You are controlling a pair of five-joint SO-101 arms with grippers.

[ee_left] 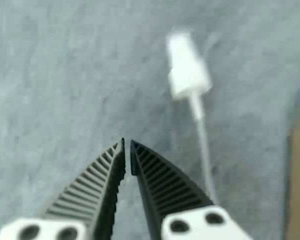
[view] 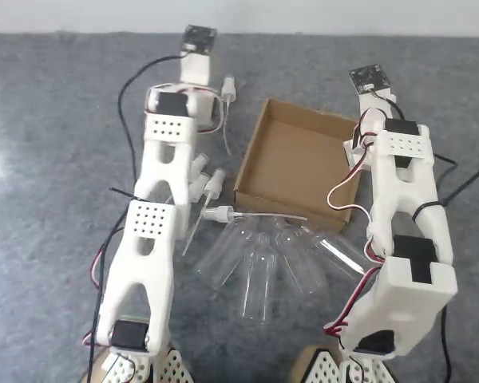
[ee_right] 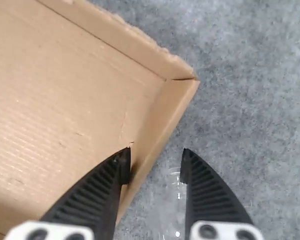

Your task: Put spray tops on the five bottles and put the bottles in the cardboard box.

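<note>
High view: the cardboard box sits mid-table, with the clear bottles fanned beside its near wall and spray tops close by the box's left side

Left wrist view: the left hand, nearly closed and empty, hovers by one spray top, which looks light with a bendy tube, so grasp its collar

Right wrist view: the right hand, part open, straddles the box's corner wall

Cardboard box wall between the right claw tips; open carpet beside the spray top.
</note>
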